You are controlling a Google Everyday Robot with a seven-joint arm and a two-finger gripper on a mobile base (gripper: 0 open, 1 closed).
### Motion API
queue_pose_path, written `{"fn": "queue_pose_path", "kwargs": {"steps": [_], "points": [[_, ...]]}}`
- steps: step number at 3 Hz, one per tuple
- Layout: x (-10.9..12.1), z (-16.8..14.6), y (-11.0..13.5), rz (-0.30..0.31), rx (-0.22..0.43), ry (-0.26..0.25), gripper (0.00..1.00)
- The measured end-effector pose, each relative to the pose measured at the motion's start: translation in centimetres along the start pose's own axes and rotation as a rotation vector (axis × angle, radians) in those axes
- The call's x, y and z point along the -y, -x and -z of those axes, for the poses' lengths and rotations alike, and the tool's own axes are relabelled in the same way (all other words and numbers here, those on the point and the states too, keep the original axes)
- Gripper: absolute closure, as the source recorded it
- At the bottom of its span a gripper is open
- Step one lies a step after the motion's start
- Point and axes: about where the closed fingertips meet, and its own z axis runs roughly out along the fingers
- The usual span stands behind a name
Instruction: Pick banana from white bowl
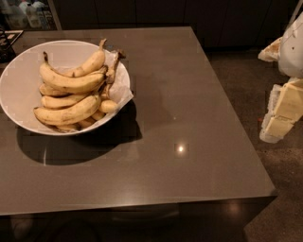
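Note:
A wide white bowl (19,90) sits at the back left of a dark table. It holds a bunch of several yellow bananas (71,85) lying on their sides, stems pointing to the right, with brown spots on the skins. A white paper or liner shows under them at the bowl's right rim. My gripper (280,116) is at the far right edge of the view, beyond the table's right side and far from the bowl. It holds nothing that I can see.
The dark grey table (189,118) has its right edge running from the back middle to the front right, with floor (265,198) beyond it. Dark cabinets stand behind. Bottles (28,12) and a dark rack (5,42) are at the far left.

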Motion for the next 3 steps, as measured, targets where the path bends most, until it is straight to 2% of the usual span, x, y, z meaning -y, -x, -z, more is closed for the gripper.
{"fn": "queue_pose_path", "kwargs": {"steps": [2, 3], "points": [[0.1, 0.4, 0.7, 0.010, -0.020, 0.003, 0.00], [0.2, 0.7, 2.2, 0.043, -0.071, 0.004, 0.00]]}}
